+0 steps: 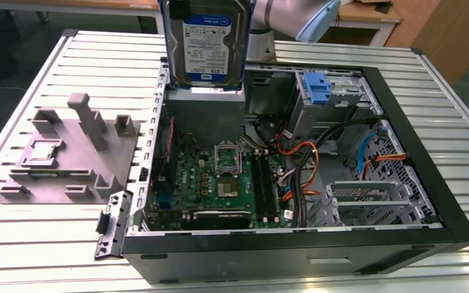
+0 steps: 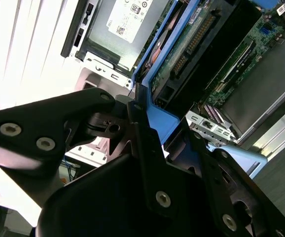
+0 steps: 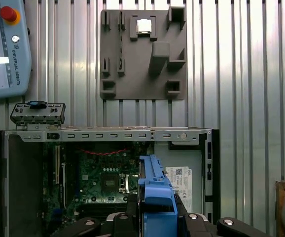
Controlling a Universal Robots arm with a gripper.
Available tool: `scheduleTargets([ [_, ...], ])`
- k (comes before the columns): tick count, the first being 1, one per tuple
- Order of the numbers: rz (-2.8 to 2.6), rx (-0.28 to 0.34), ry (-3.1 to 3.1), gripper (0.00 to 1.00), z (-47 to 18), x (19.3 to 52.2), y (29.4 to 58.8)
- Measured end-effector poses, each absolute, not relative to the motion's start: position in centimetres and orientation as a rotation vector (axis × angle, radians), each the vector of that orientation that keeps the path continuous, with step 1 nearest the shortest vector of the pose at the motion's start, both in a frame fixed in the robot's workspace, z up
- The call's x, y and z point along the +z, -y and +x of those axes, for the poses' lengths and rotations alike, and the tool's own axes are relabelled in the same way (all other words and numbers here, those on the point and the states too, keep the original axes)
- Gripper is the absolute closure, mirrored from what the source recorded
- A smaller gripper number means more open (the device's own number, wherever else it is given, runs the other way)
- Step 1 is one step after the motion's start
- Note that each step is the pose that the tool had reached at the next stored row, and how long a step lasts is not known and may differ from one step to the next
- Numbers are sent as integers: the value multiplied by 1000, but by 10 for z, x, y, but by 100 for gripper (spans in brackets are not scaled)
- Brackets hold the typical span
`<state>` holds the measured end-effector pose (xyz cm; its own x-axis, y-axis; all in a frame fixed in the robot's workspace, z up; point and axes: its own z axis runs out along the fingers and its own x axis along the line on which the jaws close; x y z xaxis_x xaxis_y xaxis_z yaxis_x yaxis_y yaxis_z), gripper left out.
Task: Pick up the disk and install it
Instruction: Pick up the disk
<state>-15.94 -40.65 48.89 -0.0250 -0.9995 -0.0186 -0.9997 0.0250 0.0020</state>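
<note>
The disk hangs upright in the air over the far end of the open computer case, its blue-and-white label facing the exterior camera. The tool holds it. In the first wrist view I see black fingers pressed against the blue side rail from both sides, with the disk edge-on between them. Below its lower edge sits a grey metal box, and past that lies the green motherboard. A bare blue bracket stands in the drive bay toward the exterior view's right. On the ribbed tabletop, well apart on the exterior view's left, rests a grey holder block with a small square chip seated in it.
</note>
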Motion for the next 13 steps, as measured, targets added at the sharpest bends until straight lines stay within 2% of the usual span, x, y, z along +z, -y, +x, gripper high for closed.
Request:
scheduleTargets([
  [13, -2185, 23, -2241, 64, -148, 488, 407],
])
